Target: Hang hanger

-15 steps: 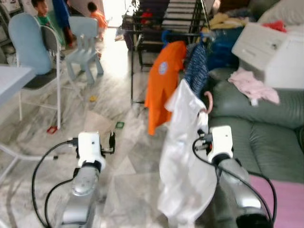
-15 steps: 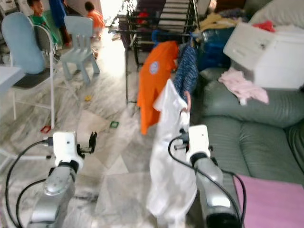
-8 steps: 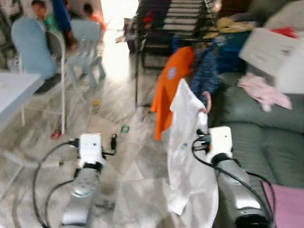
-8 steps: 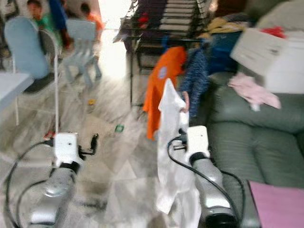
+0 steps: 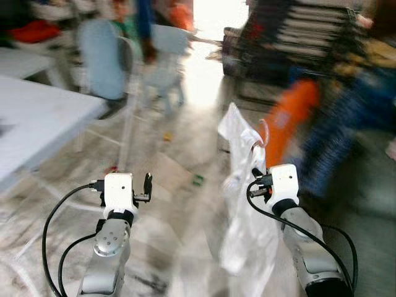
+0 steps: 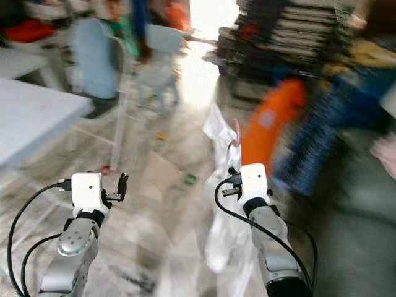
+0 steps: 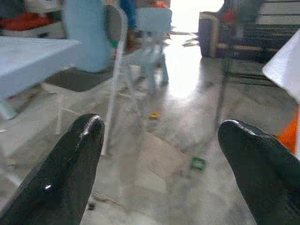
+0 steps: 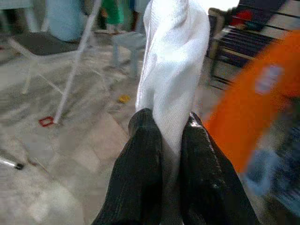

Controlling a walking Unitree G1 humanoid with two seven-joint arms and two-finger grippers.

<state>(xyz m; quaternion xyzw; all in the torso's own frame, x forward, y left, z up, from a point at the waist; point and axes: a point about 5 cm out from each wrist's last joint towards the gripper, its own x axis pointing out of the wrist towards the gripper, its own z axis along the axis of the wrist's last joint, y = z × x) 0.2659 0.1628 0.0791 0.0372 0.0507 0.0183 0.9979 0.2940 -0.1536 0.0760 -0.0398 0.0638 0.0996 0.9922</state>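
My right gripper (image 8: pixel 168 123) is shut on a white garment (image 5: pixel 247 204) that hangs on a pink hanger, whose hook (image 5: pixel 265 131) sticks up above the cloth. The garment drapes in front of my right arm, down toward the floor. A dark drying rack (image 5: pixel 309 37) stands at the back right, blurred, with an orange garment (image 5: pixel 291 117) and a blue one (image 5: pixel 346 124) hanging on it. My left gripper (image 7: pixel 161 126) is held out low on the left, open, nothing between its fingers.
A white table (image 5: pixel 37 117) fills the left side. Behind it stand a pale blue chair (image 5: pixel 102 59) and a small child's chair (image 5: pixel 164 52). Blurred people are at the far back. Small bits (image 5: pixel 197 180) lie on the marble floor.
The whole picture has slid to the right and blurred: the camera has turned left. The sofa has mostly left the view and the table has come in. Both grippers keep their pose.
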